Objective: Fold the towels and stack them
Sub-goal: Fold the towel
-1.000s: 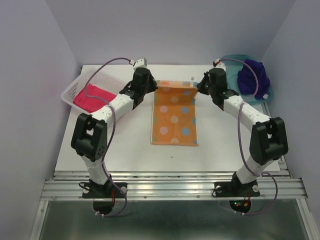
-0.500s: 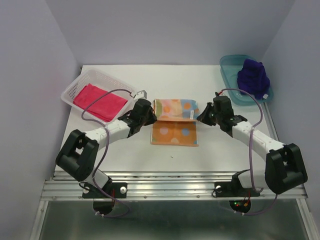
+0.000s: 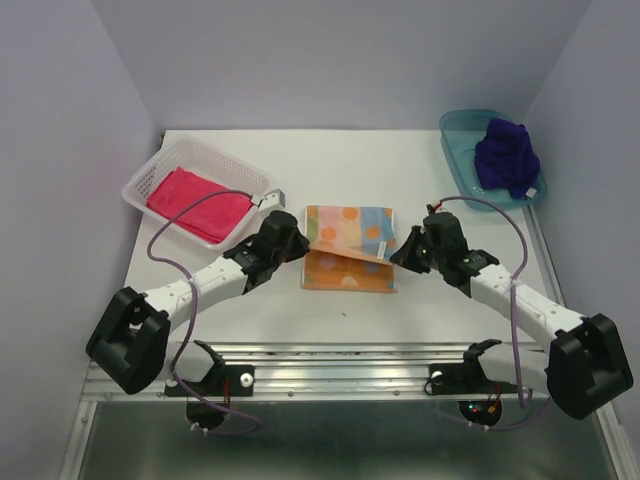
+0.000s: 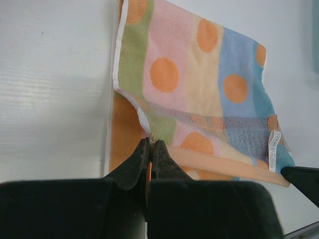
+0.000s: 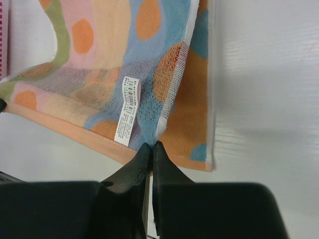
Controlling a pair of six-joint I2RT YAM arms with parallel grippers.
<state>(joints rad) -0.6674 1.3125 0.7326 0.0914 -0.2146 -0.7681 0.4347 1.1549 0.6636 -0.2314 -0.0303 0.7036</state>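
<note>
Top view: my left gripper [image 3: 301, 243] sat at the left edge of the orange polka-dot towel [image 3: 346, 270], and my right gripper [image 3: 397, 252] sat at its right edge. Both were low over the white table [image 3: 400, 170]. The towel lay mid-table between my arms. Its far part was lifted and doubled over toward the near part, with the pastel striped side and its orange dots facing up. The near orange strip lay flat. The pink-red towel [image 3: 195, 203] lay in the white basket [image 3: 215, 155] at far left. The purple-blue towel [image 3: 507, 155] sat bunched in the teal tray [image 3: 462, 140] at far right. Both were well apart from the orange one.

Left wrist view: my left fingers were pressed together, pinching the white-hemmed edge of the lifted layer. That layer stretched away to the right. A white label [image 4: 273, 144] hung at its far corner, and the dark tip of my right gripper was just beside it. The orange layer was under it, on the table.

Right wrist view: my right fingers were pressed together, pinching the white-hemmed edge of the same lifted layer, just beside the label. The flat orange layer showed beneath, at the right.
</note>
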